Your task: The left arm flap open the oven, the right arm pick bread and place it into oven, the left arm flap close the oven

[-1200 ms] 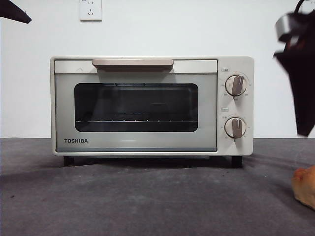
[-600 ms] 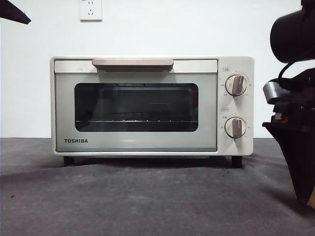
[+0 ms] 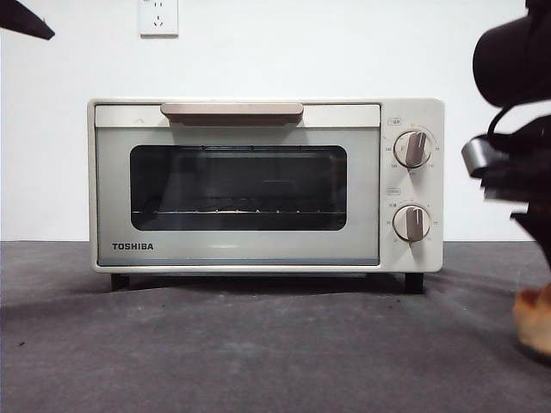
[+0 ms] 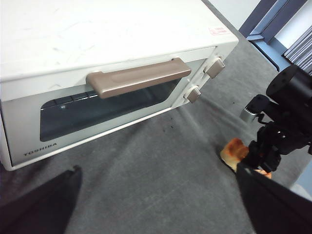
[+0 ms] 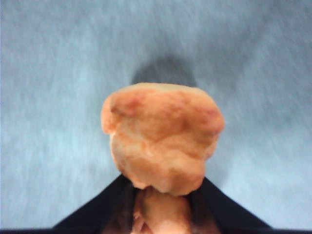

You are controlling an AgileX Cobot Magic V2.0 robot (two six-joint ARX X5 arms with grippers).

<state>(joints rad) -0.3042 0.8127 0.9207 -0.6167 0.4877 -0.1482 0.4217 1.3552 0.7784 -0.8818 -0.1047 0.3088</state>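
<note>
one door blocks the way: oven (image 3: 265,185) shut, left gripper (image 4: 156,204) released, facing its handle (image 4: 138,78); right gripper (image 5: 163,192) grasping bread (image 5: 163,136) beside the knobs.

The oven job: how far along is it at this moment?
Nothing looks finished: the TOSHIBA oven door is shut, its handle untouched. In hand: the right gripper is closed around the bread, low over the table. The left gripper waits, open. Left: opening, loading, closing.

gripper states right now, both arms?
Left gripper: open, holding nothing, above the table before the oven.
Right gripper: shut on the bread.
</note>
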